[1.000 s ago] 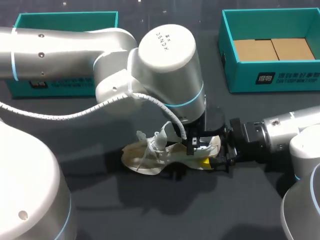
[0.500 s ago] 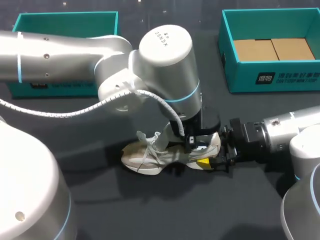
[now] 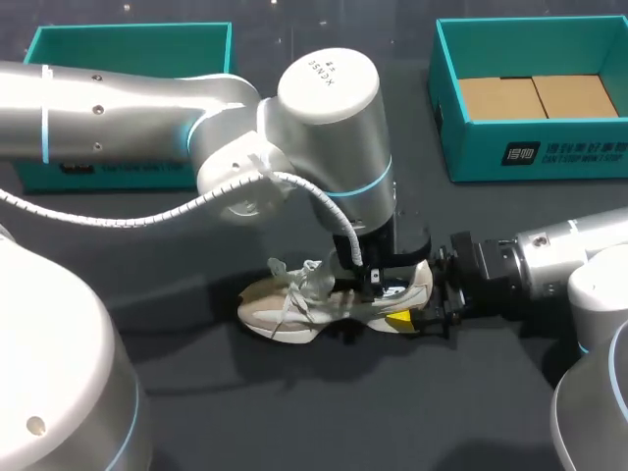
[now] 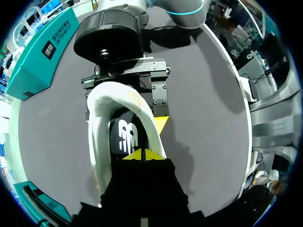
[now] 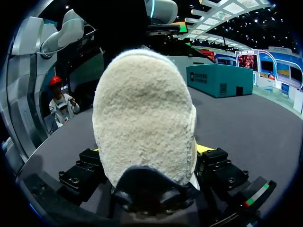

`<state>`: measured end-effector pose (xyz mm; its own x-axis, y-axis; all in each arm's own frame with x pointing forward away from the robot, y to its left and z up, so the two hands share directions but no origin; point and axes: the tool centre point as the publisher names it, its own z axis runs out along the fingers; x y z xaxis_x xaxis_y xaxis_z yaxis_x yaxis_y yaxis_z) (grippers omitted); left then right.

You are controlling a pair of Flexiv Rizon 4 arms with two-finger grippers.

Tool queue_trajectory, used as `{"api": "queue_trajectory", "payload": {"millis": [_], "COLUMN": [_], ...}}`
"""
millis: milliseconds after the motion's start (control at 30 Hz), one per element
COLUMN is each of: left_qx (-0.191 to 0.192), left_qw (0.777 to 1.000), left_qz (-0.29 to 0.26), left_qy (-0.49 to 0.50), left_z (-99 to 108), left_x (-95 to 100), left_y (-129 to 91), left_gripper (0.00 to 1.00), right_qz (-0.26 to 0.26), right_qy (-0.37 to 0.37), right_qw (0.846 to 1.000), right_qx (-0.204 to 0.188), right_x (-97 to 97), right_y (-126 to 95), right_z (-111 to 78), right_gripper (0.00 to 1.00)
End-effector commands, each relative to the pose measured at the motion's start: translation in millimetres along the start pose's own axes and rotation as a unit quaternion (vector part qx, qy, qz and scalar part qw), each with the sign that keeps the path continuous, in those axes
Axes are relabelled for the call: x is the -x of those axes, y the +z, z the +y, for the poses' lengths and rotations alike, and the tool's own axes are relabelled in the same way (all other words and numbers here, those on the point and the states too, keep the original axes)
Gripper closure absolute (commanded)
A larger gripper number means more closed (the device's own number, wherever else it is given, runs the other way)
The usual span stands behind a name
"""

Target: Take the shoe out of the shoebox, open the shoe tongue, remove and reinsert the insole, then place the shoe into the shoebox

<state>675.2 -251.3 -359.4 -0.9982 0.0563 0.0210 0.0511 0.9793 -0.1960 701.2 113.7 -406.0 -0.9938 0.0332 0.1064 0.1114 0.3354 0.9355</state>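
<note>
A cream shoe (image 3: 294, 309) lies on the dark table with its toe to the left and its laces loose. My left gripper (image 3: 378, 285) comes down into the shoe's opening. In the left wrist view this gripper (image 4: 142, 154) is shut, its yellow tips together on the dark insole (image 4: 125, 137) with the white logo. My right gripper (image 3: 417, 309) comes in from the right and is shut on the shoe's heel, one finger on each side. The fuzzy heel (image 5: 142, 123) fills the right wrist view between its fingers (image 5: 215, 163).
A teal shoebox (image 3: 530, 162) with cardboard inside stands at the back right. A second teal box (image 3: 128, 39) stands at the back left, partly behind my left arm. Dark table surface lies open in front of the shoe.
The shoe has stayed in place on the table. My left wrist has shifted slightly over the opening. The right gripper has stayed at the heel.
</note>
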Motion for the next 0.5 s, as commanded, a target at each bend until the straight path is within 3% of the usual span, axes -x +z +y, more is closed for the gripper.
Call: {"api": "queue_trajectory", "payload": {"millis": [33, 233, 500], "left_qx": [0.004, 0.008, 0.029], "left_qw": [1.0, 0.999, 0.999], "left_qz": [0.008, 0.045, 0.028], "left_qy": [-0.003, 0.009, 0.008], "left_z": [3.5, 10.3, 17.3], "left_x": [-0.5, -6.2, -14.0], "left_y": [8.3, 12.5, 16.5], "left_gripper": [1.0, 1.0, 1.0], "right_qz": [0.0, 0.0, 0.0], "right_qy": [0.001, 0.001, 0.001], "right_qw": [1.0, 1.0, 1.0], "right_qx": [-0.002, -0.002, -0.002], "right_x": [-0.1, -0.1, -0.1], "right_y": [1.7, 1.7, 1.7], "right_z": [-0.5, -0.5, -0.5], "right_gripper": [1.0, 1.0, 1.0]}}
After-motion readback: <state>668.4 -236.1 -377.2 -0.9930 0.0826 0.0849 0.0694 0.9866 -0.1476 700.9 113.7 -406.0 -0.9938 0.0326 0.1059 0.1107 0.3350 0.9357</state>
